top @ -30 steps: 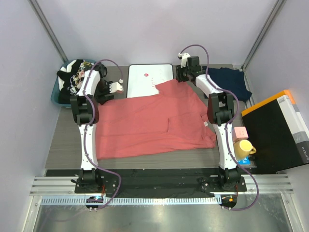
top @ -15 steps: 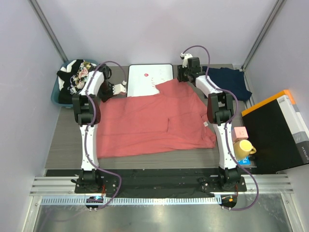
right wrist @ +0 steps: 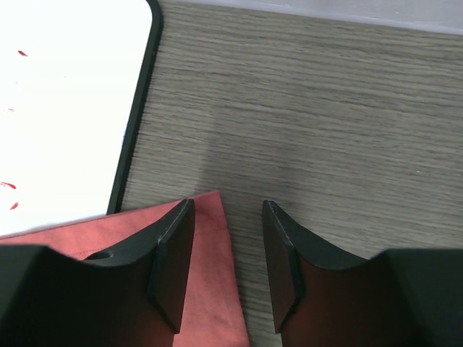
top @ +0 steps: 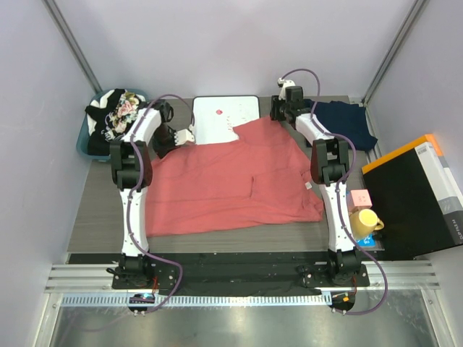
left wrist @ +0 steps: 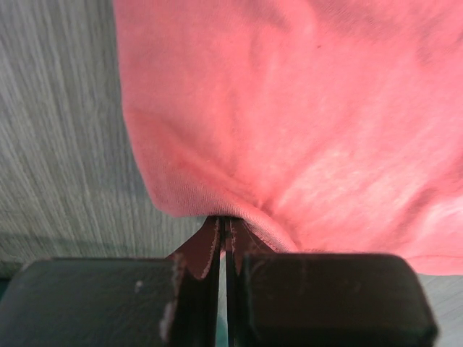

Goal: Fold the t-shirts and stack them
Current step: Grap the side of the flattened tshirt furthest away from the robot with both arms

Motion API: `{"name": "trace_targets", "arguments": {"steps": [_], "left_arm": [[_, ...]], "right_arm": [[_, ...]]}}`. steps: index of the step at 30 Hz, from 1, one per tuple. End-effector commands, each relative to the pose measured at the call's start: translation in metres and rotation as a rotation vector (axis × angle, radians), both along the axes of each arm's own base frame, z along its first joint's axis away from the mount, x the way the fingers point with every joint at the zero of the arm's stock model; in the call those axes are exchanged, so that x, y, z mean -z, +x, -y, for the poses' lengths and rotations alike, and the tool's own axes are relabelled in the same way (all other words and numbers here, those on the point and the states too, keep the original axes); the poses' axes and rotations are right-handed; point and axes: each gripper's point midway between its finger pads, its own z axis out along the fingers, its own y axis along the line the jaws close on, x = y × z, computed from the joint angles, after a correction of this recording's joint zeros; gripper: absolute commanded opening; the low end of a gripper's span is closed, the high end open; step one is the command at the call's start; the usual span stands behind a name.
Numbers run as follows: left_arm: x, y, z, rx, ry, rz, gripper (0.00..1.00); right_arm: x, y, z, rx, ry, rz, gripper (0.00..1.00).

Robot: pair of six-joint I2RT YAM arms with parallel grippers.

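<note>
The left claw [left wrist: 224,233] is pinched tight on a fold at the far left edge of the red shirt [top: 231,181], which lies spread across the middle of the table [top: 94,210]; the right claw [right wrist: 228,211] has its jaws apart over the shirt's far right corner, beside the white board [top: 221,114]; a navy shirt [top: 349,123] lies at the table's far right.

A robotics lab cell: blank panel walls [top: 217,43], aluminium rail [top: 79,278], arms [top: 132,210] bolted to table [top: 101,217].
</note>
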Motion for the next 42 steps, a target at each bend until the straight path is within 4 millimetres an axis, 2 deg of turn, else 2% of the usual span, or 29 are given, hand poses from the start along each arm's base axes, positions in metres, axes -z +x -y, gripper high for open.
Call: {"name": "trace_targets", "arguments": {"steps": [1,8,11,12,13,17,19,21,22,23,25,26,30,31,35,37,38,40,42], "left_arm": [[-0.020,-0.005,0.011,-0.018,-0.047,0.021,0.00],[-0.020,0.000,0.006,-0.022,-0.018,0.041,0.00],[-0.019,0.002,0.005,-0.027,-0.014,0.054,0.00],[-0.019,0.003,0.005,-0.027,-0.012,0.057,0.00],[-0.019,0.006,0.005,-0.027,-0.014,0.071,0.00],[-0.017,0.010,0.004,-0.057,-0.003,0.095,0.00],[-0.017,0.020,0.003,-0.073,0.009,0.138,0.00],[-0.017,0.023,-0.001,-0.102,0.025,0.173,0.00],[-0.020,0.038,-0.002,-0.115,0.029,0.243,0.00],[-0.014,0.036,-0.005,-0.122,0.043,0.252,0.00],[-0.024,0.051,-0.011,-0.140,0.070,0.349,0.00],[-0.020,0.049,-0.013,-0.140,0.078,0.351,0.00],[-0.028,0.056,-0.015,-0.148,0.090,0.394,0.00],[-0.031,0.058,-0.015,-0.152,0.089,0.405,0.00],[-0.040,0.062,-0.015,-0.166,0.085,0.451,0.00],[-0.045,0.066,-0.015,-0.170,0.086,0.485,0.00],[-0.047,0.064,-0.015,-0.171,0.087,0.491,0.00],[-0.050,0.064,-0.016,-0.170,0.092,0.506,0.00],[-0.054,0.061,-0.015,-0.163,0.093,0.509,0.00]], "right_arm": [[-0.023,0.005,-0.017,-0.049,0.069,0.041,0.47],[-0.020,-0.008,-0.025,-0.099,0.064,0.010,0.45],[-0.022,-0.010,-0.026,-0.107,0.049,0.010,0.22],[-0.023,-0.010,-0.025,-0.106,0.039,0.013,0.06],[-0.025,-0.010,-0.024,-0.104,0.031,0.017,0.01],[-0.035,-0.010,-0.015,-0.090,-0.026,0.039,0.01],[-0.040,-0.009,-0.010,-0.091,-0.057,0.053,0.01],[-0.055,-0.008,-0.008,-0.101,-0.078,0.082,0.01],[-0.061,-0.006,-0.007,-0.106,-0.088,0.098,0.01],[-0.071,-0.004,-0.006,-0.119,-0.112,0.123,0.01],[-0.084,-0.001,-0.005,-0.127,-0.133,0.156,0.01],[-0.092,0.000,-0.004,-0.137,-0.154,0.176,0.01],[-0.121,-0.001,-0.004,-0.177,-0.196,0.248,0.01],[-0.134,-0.003,-0.004,-0.183,-0.201,0.272,0.01],[-0.156,-0.013,-0.006,-0.220,-0.222,0.309,0.01],[-0.158,-0.019,-0.003,-0.233,-0.232,0.310,0.01],[-0.171,-0.023,-0.003,-0.239,-0.234,0.327,0.01],[-0.171,-0.033,-0.007,-0.273,-0.234,0.322,0.01],[-0.184,-0.042,-0.009,-0.297,-0.231,0.339,0.01]]}}
